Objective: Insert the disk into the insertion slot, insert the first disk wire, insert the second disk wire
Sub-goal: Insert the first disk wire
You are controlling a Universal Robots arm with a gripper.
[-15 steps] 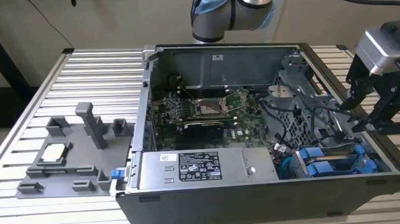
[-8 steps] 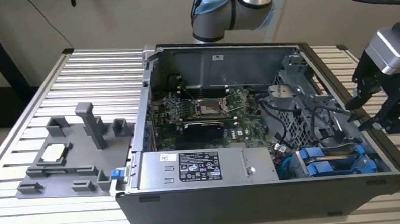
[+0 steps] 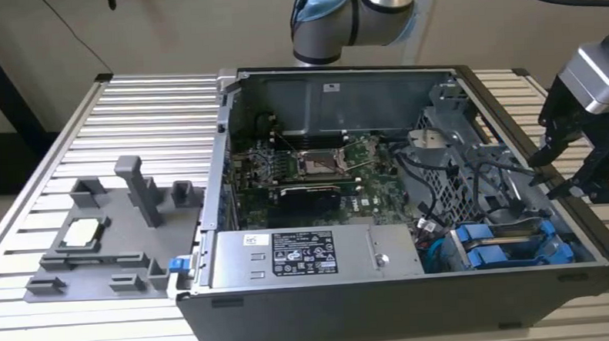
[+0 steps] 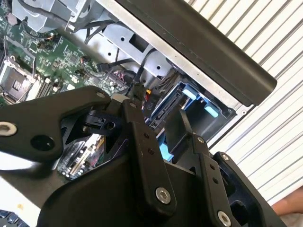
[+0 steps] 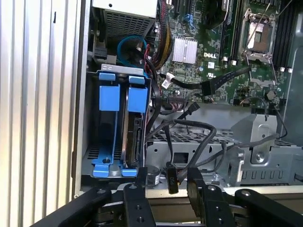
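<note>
robot arm [image 3: 352,20] cut off at the exterior view's top, disk [image 5: 137,138] mostly hidden in drive cage [image 5: 118,70]

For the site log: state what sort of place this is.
Probably a robotics lab workbench for computer assembly: an open computer case lies on a ribbed metal table, a robot arm reaches over it, and a grey fixture plate sits beside it.

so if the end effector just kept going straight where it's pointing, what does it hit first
Most likely the black wire connector, sitting just ahead of the end effector in the first wrist view; past it lies the grey metal bracket. Depth is hard to judge.
</note>
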